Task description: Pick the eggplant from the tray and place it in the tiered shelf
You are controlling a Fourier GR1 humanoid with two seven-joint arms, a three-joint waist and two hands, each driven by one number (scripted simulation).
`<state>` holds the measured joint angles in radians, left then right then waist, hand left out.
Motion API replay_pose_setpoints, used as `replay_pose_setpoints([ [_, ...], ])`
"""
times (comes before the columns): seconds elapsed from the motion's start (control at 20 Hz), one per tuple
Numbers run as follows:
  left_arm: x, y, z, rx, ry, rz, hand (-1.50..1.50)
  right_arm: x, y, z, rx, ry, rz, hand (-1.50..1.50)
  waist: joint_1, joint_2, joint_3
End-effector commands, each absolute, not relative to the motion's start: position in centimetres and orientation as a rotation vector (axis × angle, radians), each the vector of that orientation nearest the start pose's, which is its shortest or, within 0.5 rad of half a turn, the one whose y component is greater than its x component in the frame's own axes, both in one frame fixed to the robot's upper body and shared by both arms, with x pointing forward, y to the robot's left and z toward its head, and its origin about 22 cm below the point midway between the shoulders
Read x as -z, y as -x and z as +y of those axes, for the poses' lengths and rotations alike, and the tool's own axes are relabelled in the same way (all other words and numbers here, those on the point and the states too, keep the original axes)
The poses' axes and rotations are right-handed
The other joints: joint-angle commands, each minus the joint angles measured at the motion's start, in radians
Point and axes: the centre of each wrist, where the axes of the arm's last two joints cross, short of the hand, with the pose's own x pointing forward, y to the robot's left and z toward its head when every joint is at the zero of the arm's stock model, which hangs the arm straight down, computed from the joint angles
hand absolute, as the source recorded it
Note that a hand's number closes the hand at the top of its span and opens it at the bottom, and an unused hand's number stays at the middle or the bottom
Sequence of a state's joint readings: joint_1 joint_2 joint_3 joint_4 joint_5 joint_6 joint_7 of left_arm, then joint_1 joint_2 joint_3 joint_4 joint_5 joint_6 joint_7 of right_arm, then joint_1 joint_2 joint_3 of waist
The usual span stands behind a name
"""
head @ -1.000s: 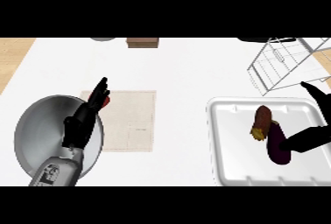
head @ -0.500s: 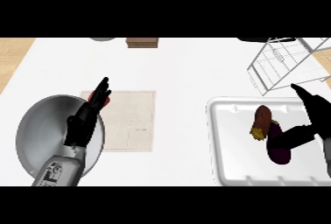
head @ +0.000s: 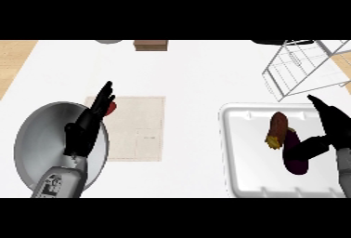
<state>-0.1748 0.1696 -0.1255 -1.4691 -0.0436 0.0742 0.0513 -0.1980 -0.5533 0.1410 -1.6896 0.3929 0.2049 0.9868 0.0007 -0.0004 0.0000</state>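
The eggplant (head: 295,158), dark purple with a brown and yellow item against it, lies in the white tray (head: 240,153) at the right. My right hand (head: 332,128) hovers over the tray's right side, fingers straight and pointing away from me, thumb reaching left onto the eggplant's body. The wire tiered shelf (head: 302,67) stands at the far right, beyond the tray. My left hand (head: 86,128) is open over the rim of the silver plate (head: 34,148) at the left, fingers straight.
A beige mat (head: 137,130) lies mid-counter, with a small red object (head: 111,107) partly hidden behind my left fingers. A brown block (head: 151,45) sits at the far edge. Wooden floor shows at the far left.
My right hand has shifted slightly left over the tray, with its thumb still at the eggplant. The left hand has barely moved.
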Motion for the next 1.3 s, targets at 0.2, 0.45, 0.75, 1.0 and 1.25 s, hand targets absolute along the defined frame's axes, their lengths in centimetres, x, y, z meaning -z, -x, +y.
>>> replay_pose_setpoints([
  [0.2, -0.8, -27.9, 23.2, 0.253, -0.091, -1.571, 0.00, -10.4, -28.8, -29.3, -0.650, 0.869, -0.652, -1.50, 0.001, 0.001, 0.000],
  [0.45, -1.2, -29.2, 22.9, 0.264, -0.107, -1.584, 0.00, -9.2, -29.5, -28.6, -0.664, 0.873, -0.626, -1.50, 0.001, 0.001, 0.000],
  [0.75, -2.1, -28.8, 21.8, 0.273, -0.105, -1.576, 0.00, -5.5, -28.2, -27.9, -0.675, 0.895, -0.615, -1.50, -0.001, 0.001, 0.000],
  [1.0, -0.8, -26.7, 23.4, 0.254, -0.100, -1.574, 0.00, -6.1, -27.7, -30.4, -0.677, 0.891, -0.604, -1.50, 0.000, 0.000, 0.000],
  [1.25, -1.3, -27.4, 22.8, 0.255, -0.091, -1.593, 0.00, -3.6, -28.7, -31.7, -0.674, 0.865, -0.597, -1.50, 0.002, 0.000, 0.000],
])
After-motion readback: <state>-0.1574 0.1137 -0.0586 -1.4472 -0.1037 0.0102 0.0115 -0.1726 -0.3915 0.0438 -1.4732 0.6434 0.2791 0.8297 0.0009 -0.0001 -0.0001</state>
